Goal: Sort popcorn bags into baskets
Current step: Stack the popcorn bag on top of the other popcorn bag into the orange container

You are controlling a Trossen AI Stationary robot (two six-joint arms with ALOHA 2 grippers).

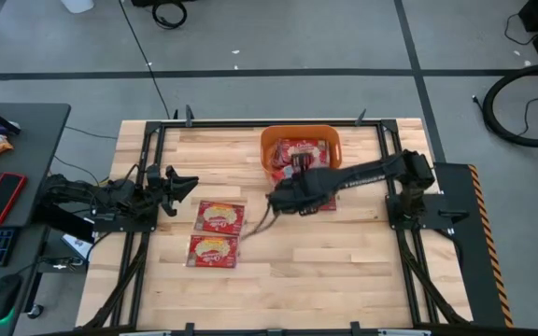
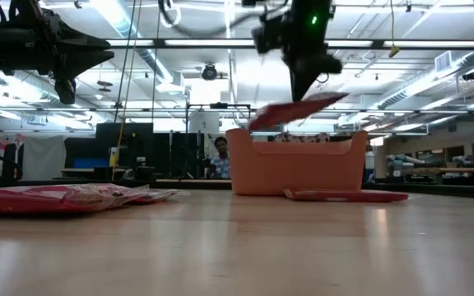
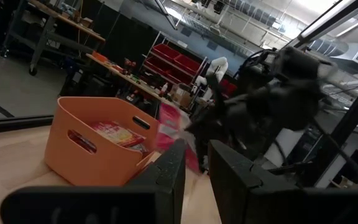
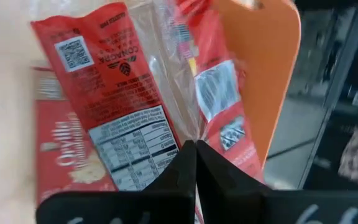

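Observation:
The orange basket (image 1: pixel 271 142) stands at the table's far middle with popcorn bags (image 1: pixel 299 151) inside. Two red popcorn bags (image 1: pixel 220 217) (image 1: pixel 213 250) lie flat at the table's middle left, and one more (image 2: pixel 344 196) lies just in front of the basket. My right gripper (image 1: pixel 283 198) is on the basket's near side, shut on a red popcorn bag (image 2: pixel 299 111), which also shows in the right wrist view (image 4: pixel 123 112). My left gripper (image 1: pixel 180 182) is open and empty above the table's left side, left of the two flat bags. My right gripper pinches the popcorn bag between its two fingers at a crease in the wrapper (image 4: pixel 188 134) beside the nutrition label. The fingers point down from above. The bag is lifted clear of the table and hangs tilted below the fingers, about level with the basket's rim (image 2: pixel 295 140).
The table's near third is bare wood (image 1: pixel 344 280). A dark side table (image 1: pixel 26 140) to the left holds a red phone-like slab (image 1: pixel 0 198), a keyboard and a mouse. A person (image 2: pixel 218 156) sits in the room far behind the table.

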